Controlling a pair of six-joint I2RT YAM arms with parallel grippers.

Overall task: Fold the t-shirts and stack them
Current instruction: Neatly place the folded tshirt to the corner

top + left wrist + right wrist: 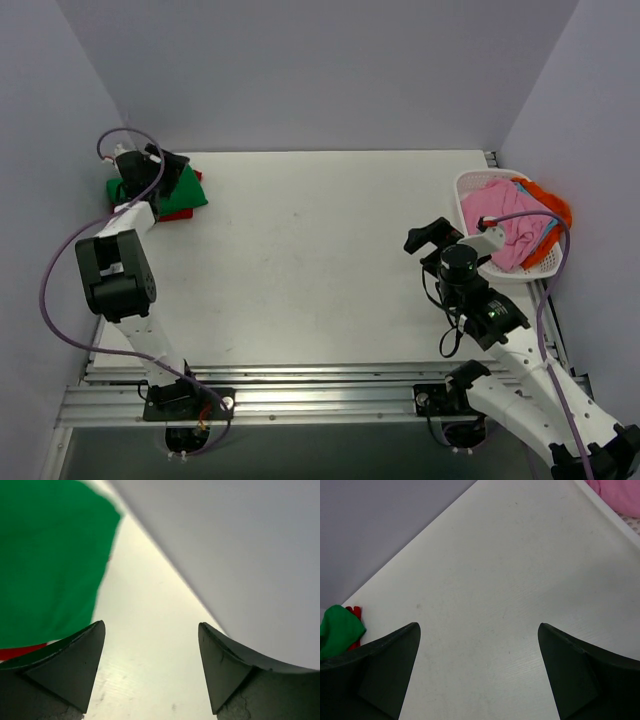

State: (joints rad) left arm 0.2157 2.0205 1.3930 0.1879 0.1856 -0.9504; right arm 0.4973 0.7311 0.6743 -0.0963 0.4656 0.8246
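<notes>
The folded bright green fabric t-shirt (pixel 187 190) lies on a red t-shirt (pixel 180 213) at the far left corner of the white table (pixel 320 260), just beside the left gripper (pixel 151 625), jaws spread, while a pink t-shirt (pixel 500 215) and an orange t-shirt (pixel 556 206) fill the white plastic lattice basket (pixel 464 192) near the right gripper (pixel 478 626), jaws likewise spread.

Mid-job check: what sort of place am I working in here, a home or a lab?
Probably a lab test cell, not a home: a bare white table boxed in by plain grey walls, with an aluminium mounting rail running along its near edge.
</notes>
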